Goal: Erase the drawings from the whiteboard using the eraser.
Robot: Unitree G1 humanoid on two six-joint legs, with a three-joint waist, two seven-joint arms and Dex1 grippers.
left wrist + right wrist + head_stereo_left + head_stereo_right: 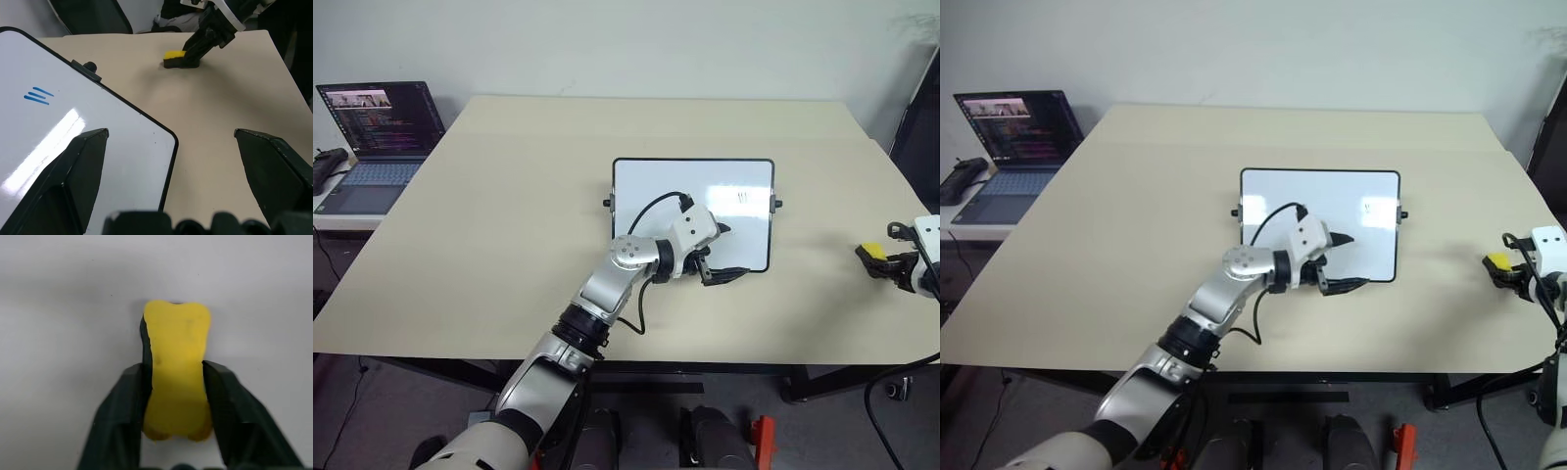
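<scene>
**Right claw pinches eraser at table's right edge; left claw spread over board corner**

Right claw (pixel 173 396) clenched on the eraser (pixel 177 367); both black fingers (pixel 128 401) press the yellow block's narrow waist from either side; eraser's far end sticks out past the fingertips; dark underside shows along one edge; block sits low at the tan table (pixel 509 245), contact with the surface cannot be told; in the head views this claw (pixel 891 262) is at the table's right side, well apart from the whiteboard (pixel 646 181).

Left claw (pixel 722 253) released, fingers spread wide, nothing between them; it hovers over the board's near right corner, pointing toward the right claw; wrist view has one finger (pixel 83 161) over the white surface, the other over bare table past the black frame.

Whiteboard lies flat mid-table, black frame, small knobs on both short sides; drawings (pixel 38 95) are thin blue strokes near the board's right end, just beside the right knob; bright glare patch next to them.

Laptop (pixel 377 142) open on a side table at far left, screen lit.
</scene>
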